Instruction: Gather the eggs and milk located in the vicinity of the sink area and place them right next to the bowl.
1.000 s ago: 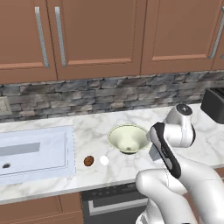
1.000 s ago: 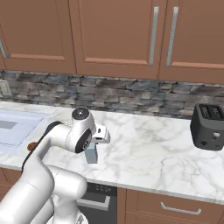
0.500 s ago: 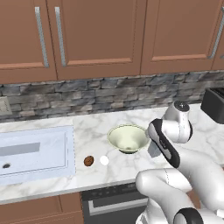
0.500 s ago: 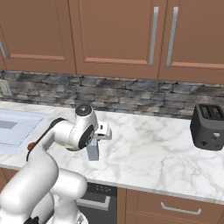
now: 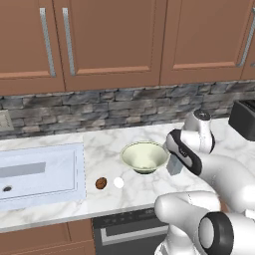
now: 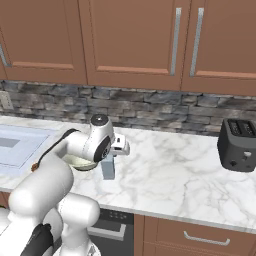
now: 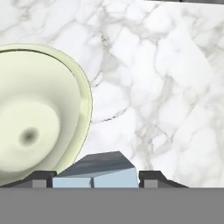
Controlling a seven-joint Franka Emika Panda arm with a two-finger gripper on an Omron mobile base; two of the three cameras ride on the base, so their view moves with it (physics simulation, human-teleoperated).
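Note:
The grey-blue milk carton (image 5: 174, 165) stands upright just right of the cream-green bowl (image 5: 144, 157), close to its rim. My gripper (image 7: 96, 177) is shut on the milk (image 7: 94, 170): both fingertips (image 7: 43, 177) press its sides below the gabled top. Whether its base rests on the counter I cannot tell. From the right base view the milk (image 6: 107, 167) hangs under the gripper (image 6: 112, 152), in front of the bowl (image 6: 80, 162). The brown egg (image 5: 101, 183) and the white egg (image 5: 118, 183) lie side by side on the counter between the sink (image 5: 50, 184) and the bowl.
A black toaster (image 6: 240, 145) sits at the far right of the marble counter. A stone backsplash and wooden cabinets rise behind. The counter's front edge runs close below the eggs. My own arm hides the counter right of the milk in the left base view.
My arm has shifted slightly away from the counter's front edge, and the milk has gone with it toward the bowl's side. The eggs have stayed put, but the bowl has shifted slightly to the left.

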